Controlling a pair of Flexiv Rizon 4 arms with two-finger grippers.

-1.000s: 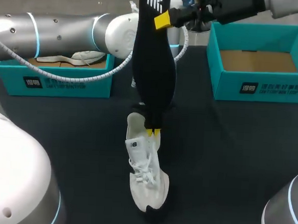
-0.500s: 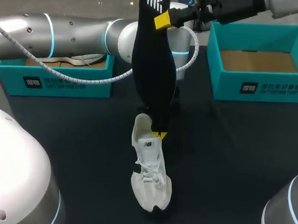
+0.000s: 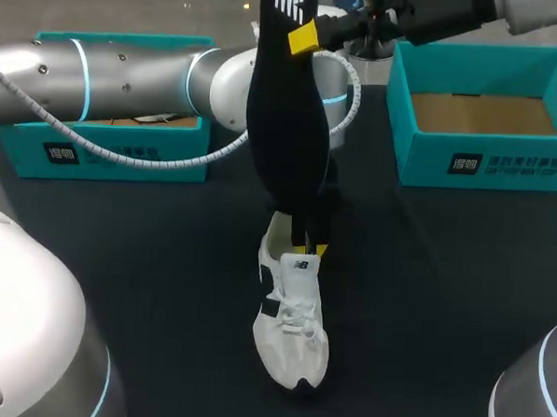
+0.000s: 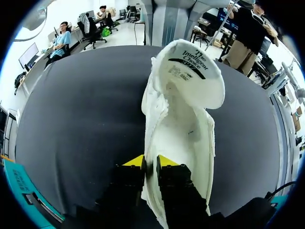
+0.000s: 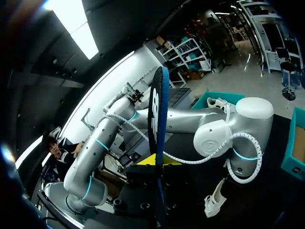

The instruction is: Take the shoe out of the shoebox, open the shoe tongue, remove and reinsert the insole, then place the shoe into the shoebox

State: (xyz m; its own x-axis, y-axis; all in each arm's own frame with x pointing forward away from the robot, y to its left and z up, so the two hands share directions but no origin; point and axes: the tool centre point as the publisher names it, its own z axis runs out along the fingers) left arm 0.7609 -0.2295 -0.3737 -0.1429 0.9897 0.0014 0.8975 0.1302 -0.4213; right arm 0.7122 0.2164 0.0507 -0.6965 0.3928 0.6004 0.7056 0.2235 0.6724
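A white shoe lies on the dark table with its toe toward the front edge. My left gripper is at its heel. In the left wrist view the left gripper has its fingers close together on either side of the heel collar, pinching it. The shoe is hollow inside and its tongue is folded forward. High above, my right gripper is shut on the top of a black insole that hangs straight down over the heel. The right wrist view shows the insole edge-on between the right gripper fingers.
A teal shoebox stands at the back left, partly behind my left arm. A second teal shoebox with a bare cardboard floor stands at the back right. The dark table lies bare around the shoe.
My left arm swung and carried the shoe's heel to the right; the shoe turned with it. The right gripper and the hanging insole stayed put.
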